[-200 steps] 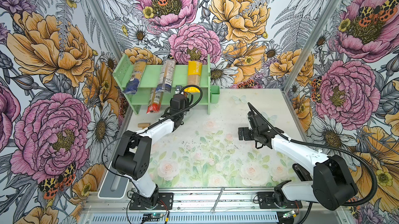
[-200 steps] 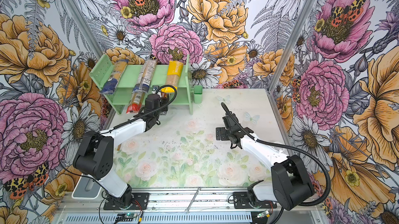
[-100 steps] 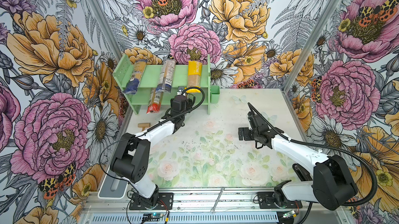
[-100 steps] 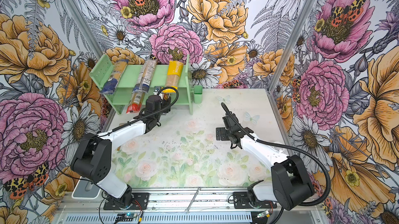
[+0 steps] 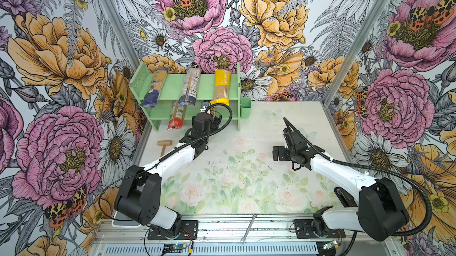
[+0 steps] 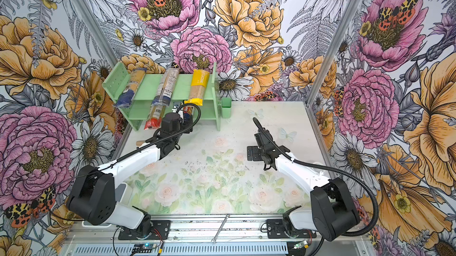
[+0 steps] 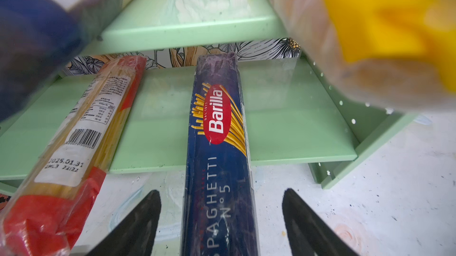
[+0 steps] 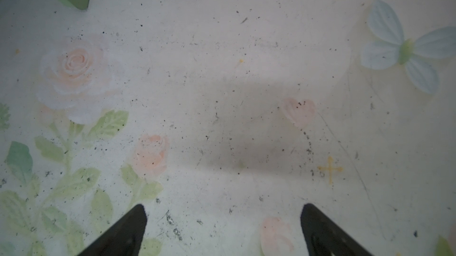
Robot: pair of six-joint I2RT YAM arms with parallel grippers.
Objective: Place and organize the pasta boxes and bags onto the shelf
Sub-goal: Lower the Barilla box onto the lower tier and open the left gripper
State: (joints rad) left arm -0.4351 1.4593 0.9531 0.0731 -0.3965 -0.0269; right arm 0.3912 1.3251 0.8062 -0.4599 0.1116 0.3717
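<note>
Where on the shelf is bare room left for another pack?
Widest: lower tier between the blue box and the perforated side panel. Narrower strip between that box and the red-ended bag. Top tier: blue-ended bag, clear bag, yellow bag, gaps about a bag wide.

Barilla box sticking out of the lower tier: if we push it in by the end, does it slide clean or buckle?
The Barilla box looks like rigid cardboard with flat faces, so it should probably slide straight, not roll or buckle. Its near end sticks out past the lower shelf edge, so it might pivot if pressed down. The open left tool straddles it without touching.
</note>
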